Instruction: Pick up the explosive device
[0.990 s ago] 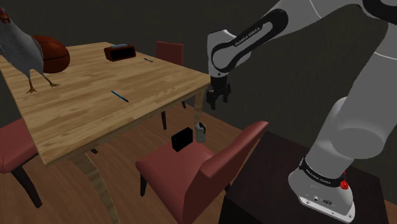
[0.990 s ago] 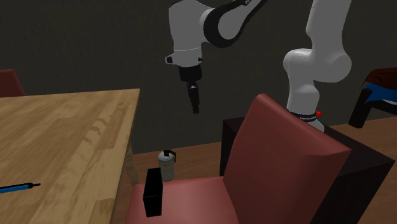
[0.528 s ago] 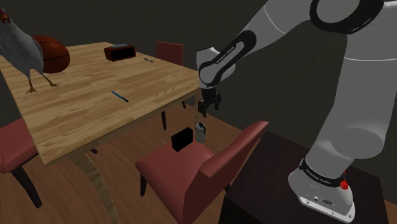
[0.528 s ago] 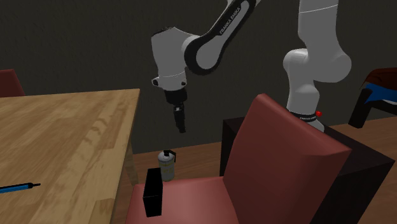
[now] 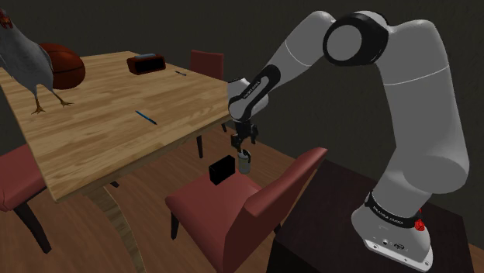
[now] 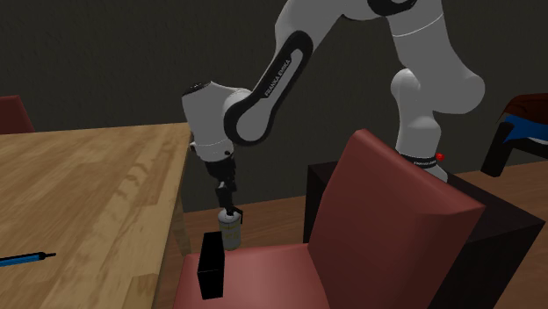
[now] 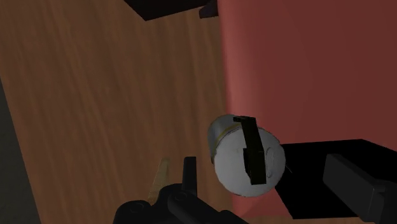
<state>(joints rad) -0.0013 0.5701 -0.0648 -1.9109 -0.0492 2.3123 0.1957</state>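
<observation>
Lowered since a second ago, tool (image 6: 230, 207) hangs just above the explosive device (image 6: 231, 233), fingers apart, clasping nothing. Device: pale canister, black lever on top, upright on the red chair (image 6: 279, 274) at the seat's edge, just beside a black box (image 6: 211, 263). Wooden surface (image 6: 88, 189) near.

Shoulder view looks down over table (image 5: 101, 143) and red chair (image 5: 205, 208); second exterior view frames both from nearer.
</observation>
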